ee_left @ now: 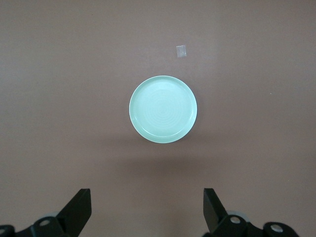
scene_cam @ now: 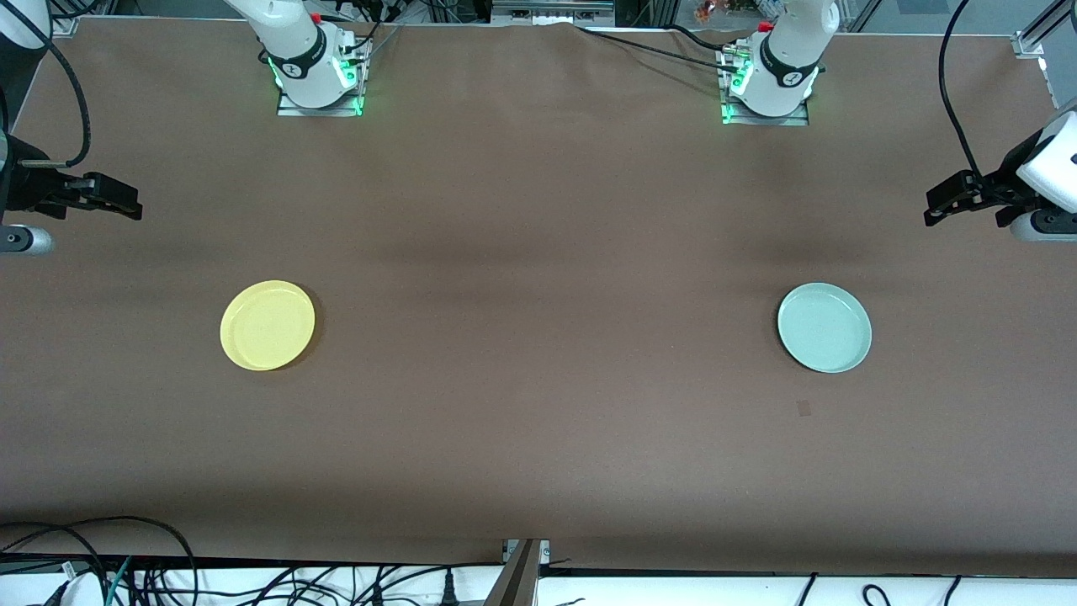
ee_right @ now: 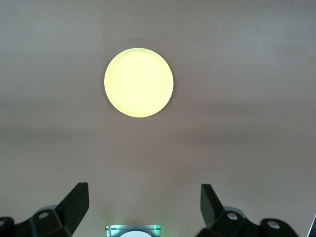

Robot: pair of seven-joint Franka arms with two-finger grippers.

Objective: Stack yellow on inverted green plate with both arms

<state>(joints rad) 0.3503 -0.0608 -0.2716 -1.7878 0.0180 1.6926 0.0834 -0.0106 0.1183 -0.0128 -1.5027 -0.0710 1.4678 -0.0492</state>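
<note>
brown cloth covers the table (scene_cam: pixel 538 252), and on it the two plates lie well apart, both rim-up: the yellow plate (scene_cam: pixel 267 325) toward the right arm's end, the green plate (scene_cam: pixel 824 327) toward the left arm's end, about level with each other in the front view. nothing is begun; the step in hand looks like the very first one, with both arms held high and out at the table's ends. the right gripper (scene_cam: pixel 109 198) hangs over the table's edge at the right arm's end, the yellow plate at about four o'clock from it in the front view; the left gripper (scene_cam: pixel 951 202) hangs over the other end, the green plate at about seven o'clock from it. both sets of jaws stand wide apart and hold nothing. in the left wrist view the green plate (ee_left: pixel 163 109) sits at twelve o'clock from the left gripper (ee_left: pixel 147 210), centred between the fingers but far below them; the yellow plate (ee_right: pixel 138 82) lies likewise ahead of the right gripper (ee_right: pixel 144 207), a shade toward eleven o'clock. the next move probably calls for the left arm to come down on the green plate's rim and turn it face-down, a thin, low edge that wants a careful approach.
</note>
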